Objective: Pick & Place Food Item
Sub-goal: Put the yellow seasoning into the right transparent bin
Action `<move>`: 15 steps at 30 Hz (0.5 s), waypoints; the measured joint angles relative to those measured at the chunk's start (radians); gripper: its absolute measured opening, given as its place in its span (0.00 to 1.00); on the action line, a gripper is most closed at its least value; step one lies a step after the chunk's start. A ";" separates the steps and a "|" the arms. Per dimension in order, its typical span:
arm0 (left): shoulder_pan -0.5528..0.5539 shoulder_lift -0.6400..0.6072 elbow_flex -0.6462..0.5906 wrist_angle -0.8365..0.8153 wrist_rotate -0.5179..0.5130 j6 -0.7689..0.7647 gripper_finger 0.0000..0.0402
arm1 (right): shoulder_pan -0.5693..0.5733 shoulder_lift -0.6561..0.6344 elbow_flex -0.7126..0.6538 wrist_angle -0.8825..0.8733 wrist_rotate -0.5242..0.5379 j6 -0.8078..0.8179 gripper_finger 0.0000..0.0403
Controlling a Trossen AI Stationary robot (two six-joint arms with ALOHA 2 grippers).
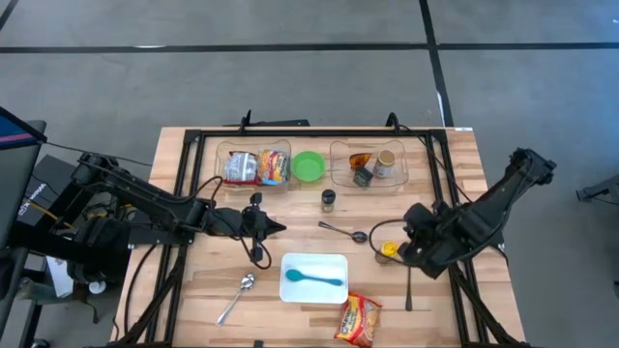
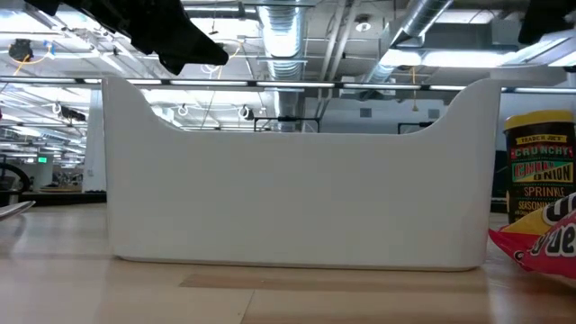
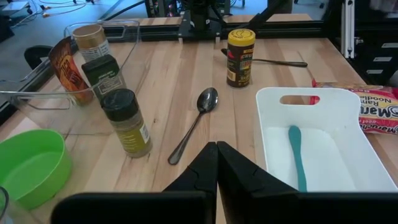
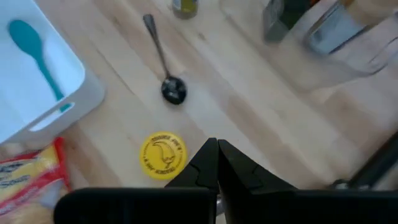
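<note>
A jar with a yellow lid [image 1: 387, 249] stands upright on the table, right of the white tray [image 1: 290, 263]. My right gripper [image 1: 406, 249] hovers shut just above and right of it; the right wrist view shows the lid [image 4: 163, 155] beside the shut tips [image 4: 216, 149]. An orange noodle packet [image 1: 358, 319] lies flat near the front edge. A teal spoon [image 1: 313, 278] lies in the tray. My left gripper [image 1: 279, 228] waits shut above the table, left of the tray's far side, holding nothing [image 3: 216, 149].
A small spice jar [image 1: 329, 200] and a metal spoon [image 1: 343, 230] sit between the grippers. Another spoon [image 1: 237, 298] lies at the front left. A green bowl [image 1: 309, 165] and two clear bins [image 1: 253, 164] [image 1: 368, 162] with packets and jars line the far side.
</note>
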State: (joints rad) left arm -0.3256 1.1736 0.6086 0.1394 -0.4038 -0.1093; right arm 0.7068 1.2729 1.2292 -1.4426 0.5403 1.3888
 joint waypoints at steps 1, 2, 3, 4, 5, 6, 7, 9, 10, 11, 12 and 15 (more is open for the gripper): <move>0.000 0.000 0.000 0.000 0.000 0.000 0.01 | -0.007 -0.015 -0.018 0.019 -0.018 0.000 0.00; 0.000 0.000 0.000 0.000 0.000 0.000 0.01 | -0.016 -0.026 -0.033 0.031 -0.039 0.000 0.00; 0.000 0.000 0.000 0.000 0.000 0.000 0.01 | -0.025 -0.034 -0.044 0.045 -0.061 0.000 0.00; 0.000 0.000 0.000 0.001 0.000 0.000 0.01 | -0.035 -0.044 -0.053 0.062 -0.082 0.000 0.00; 0.000 0.000 0.000 0.002 0.000 0.000 0.01 | -0.045 -0.054 -0.062 0.074 -0.100 0.001 0.00; 0.000 0.000 0.000 0.003 0.000 0.000 0.01 | -0.054 -0.063 -0.070 0.082 -0.117 0.001 0.00; 0.000 0.000 0.000 0.003 0.000 0.000 0.01 | -0.065 -0.070 -0.076 0.094 -0.130 0.005 0.00; 0.000 0.000 0.000 0.003 0.000 0.000 0.01 | -0.091 -0.072 -0.084 0.108 -0.166 0.040 0.00; 0.000 0.000 0.000 0.004 0.000 0.000 0.01 | -0.105 -0.071 -0.087 0.108 -0.194 0.066 0.00; 0.000 0.000 0.000 0.003 0.000 0.000 0.01 | -0.117 -0.069 -0.089 0.109 -0.228 0.090 0.00; 0.000 0.000 0.000 0.003 0.000 0.000 0.01 | -0.129 -0.065 -0.089 0.111 -0.264 0.101 0.00; 0.000 0.000 0.000 0.003 0.000 0.000 0.01 | -0.166 -0.044 -0.089 0.113 -0.338 0.081 0.00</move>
State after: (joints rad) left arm -0.3256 1.1736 0.6086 0.1429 -0.4038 -0.1097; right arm 0.5404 1.2293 1.1404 -1.3291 0.2026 1.4699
